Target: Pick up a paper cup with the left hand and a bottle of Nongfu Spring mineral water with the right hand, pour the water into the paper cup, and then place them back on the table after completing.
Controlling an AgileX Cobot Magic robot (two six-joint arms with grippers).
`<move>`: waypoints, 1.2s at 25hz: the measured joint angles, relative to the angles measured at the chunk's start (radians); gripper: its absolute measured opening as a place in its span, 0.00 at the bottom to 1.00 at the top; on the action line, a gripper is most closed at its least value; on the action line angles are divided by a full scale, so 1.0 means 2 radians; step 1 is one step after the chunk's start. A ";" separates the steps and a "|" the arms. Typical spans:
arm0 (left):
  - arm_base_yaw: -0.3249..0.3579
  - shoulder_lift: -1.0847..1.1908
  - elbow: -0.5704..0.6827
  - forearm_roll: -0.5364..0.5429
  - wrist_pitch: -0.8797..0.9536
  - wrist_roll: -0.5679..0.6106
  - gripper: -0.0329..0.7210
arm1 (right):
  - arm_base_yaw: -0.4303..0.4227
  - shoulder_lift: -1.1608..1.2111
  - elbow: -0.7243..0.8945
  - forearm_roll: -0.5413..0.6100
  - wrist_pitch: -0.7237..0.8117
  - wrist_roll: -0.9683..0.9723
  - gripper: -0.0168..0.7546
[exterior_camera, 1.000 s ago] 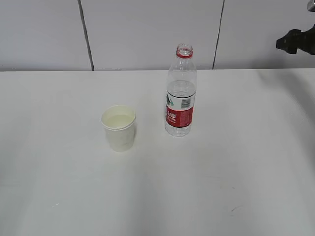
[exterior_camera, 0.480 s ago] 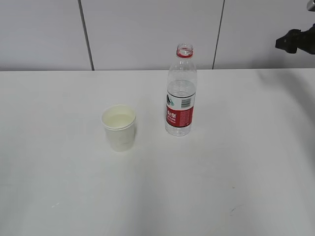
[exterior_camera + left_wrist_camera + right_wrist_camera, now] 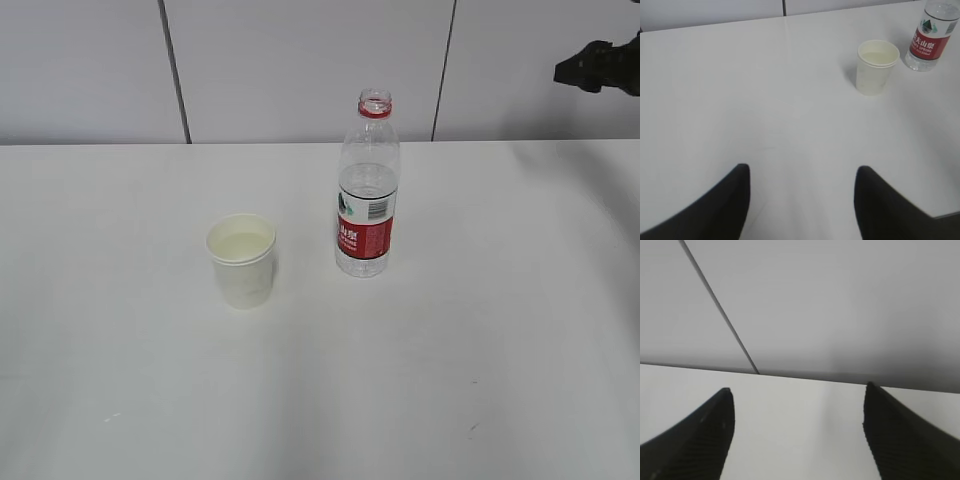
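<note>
Left hand: the black two-finger left hand (image 3: 801,200) shows only in its own wrist view, fingers spread wide with nothing between them, hanging above the bare near part of the desk; it does not appear in the exterior view.
Desk: the wide plain white matte desk (image 3: 120,380) carries both task items, with a few tiny dark scuffs near its front edge.
Cup: the small white paper cup (image 3: 242,261) stands upright left of centre, free of either hand, with only its pale empty inside visible below the rim; in the left wrist view it sits far ahead and to the right (image 3: 878,67).
Bottle: the clear plastic mineral water bottle with red label and red neck ring (image 3: 368,186) stands upright just right of the cup, near it but not touching, its mouth uncapped.
Water: the clear colourless water (image 3: 367,181) fills the bottle to a line a little above the label.
Right hand: the black two-finger right hand (image 3: 797,427) is raised at the far upper right of the exterior view (image 3: 597,70), well apart from the bottle, fingers parted and empty, facing the grey panelled wall (image 3: 840,305).
</note>
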 joint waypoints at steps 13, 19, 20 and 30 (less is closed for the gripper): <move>0.000 0.000 0.000 0.000 0.000 0.000 0.56 | 0.000 -0.006 -0.001 0.000 -0.029 0.013 0.79; 0.000 0.000 0.000 0.000 0.000 0.000 0.54 | -0.003 -0.007 0.004 0.000 -0.051 0.014 0.79; 0.000 0.000 0.000 0.000 0.000 0.000 0.54 | -0.004 -0.007 0.008 0.000 -0.054 0.014 0.79; 0.000 0.000 0.000 0.000 0.000 0.000 0.54 | -0.006 -0.080 0.187 0.105 -0.021 -0.142 0.79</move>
